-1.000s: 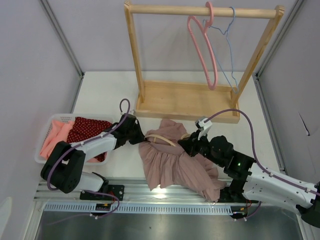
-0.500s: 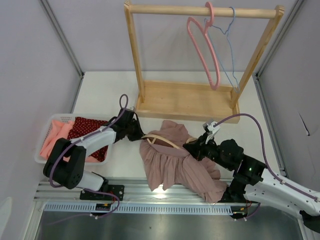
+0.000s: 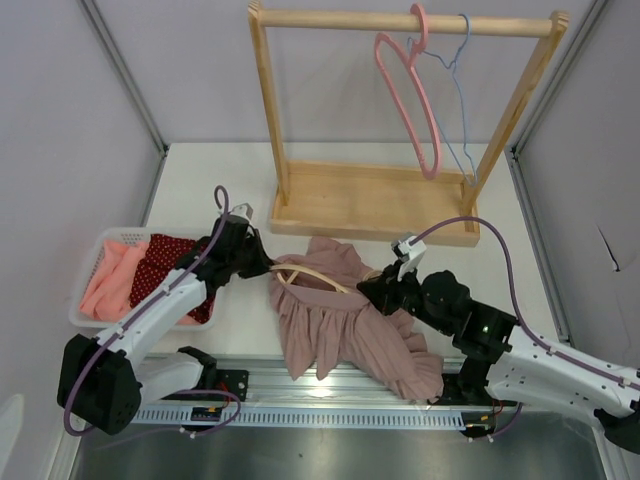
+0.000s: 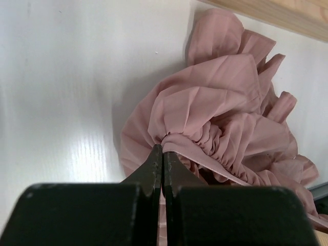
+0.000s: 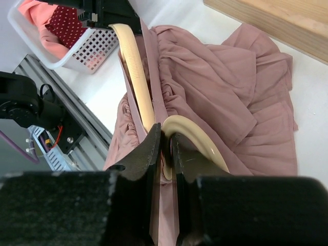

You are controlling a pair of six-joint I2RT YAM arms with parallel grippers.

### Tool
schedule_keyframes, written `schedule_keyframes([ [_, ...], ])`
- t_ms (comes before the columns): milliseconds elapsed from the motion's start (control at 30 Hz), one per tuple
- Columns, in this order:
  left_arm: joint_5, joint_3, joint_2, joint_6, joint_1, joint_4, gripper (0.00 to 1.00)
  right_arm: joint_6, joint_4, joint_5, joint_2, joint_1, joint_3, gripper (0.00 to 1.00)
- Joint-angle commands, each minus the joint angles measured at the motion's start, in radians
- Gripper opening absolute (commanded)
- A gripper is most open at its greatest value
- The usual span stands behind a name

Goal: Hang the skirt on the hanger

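The skirt (image 3: 345, 325) lies mid-frame below the rack base (image 3: 370, 205), with the cream hanger (image 3: 312, 279) running left-right through its waistband: left gripper (image 3: 262, 268) pinches the waistband's left end, right gripper (image 3: 372, 290) clamps the hanger's hook.

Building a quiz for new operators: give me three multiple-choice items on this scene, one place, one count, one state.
1. Where is the white basket? A left of the skirt; B on the rack's base; C right of the skirt.
2. How many hangers hang on the rack's rod? A one; B two; C four.
3. The left end effector is: A open; B shut on the skirt's waistband; C shut on the basket.
Answers: 1 A, the top view shows it left of the skirt. 2 B, a pink hanger and a blue wire hanger. 3 B, its jaws pinch the gathered waistband.
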Motion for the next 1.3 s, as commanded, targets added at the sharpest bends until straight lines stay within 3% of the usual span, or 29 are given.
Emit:
schedule_keyframes([
  [0,-0.145,0.07,-0.025,0.035,0.028,-0.017,0.0,-0.025,-0.069,-0.009,0.031,0.042,0.06,0.0],
  [433,-0.238,0.142,-0.119,0.033,0.029,-0.125,0.0,-0.054,-0.18,0.183,-0.001,0.083,0.054,0.0],
  [767,-0.173,0.197,-0.097,0.071,0.028,-0.114,0.0,-0.096,-0.157,0.157,0.05,0.135,0.086,0.0],
  [1000,-0.16,0.375,-0.037,0.117,-0.045,-0.184,0.0,-0.16,-0.143,0.294,0.274,0.249,0.267,0.0],
  [1267,-0.211,0.605,0.007,0.143,-0.214,-0.342,0.0,-0.292,-0.175,0.375,0.482,0.223,0.591,0.0],
])
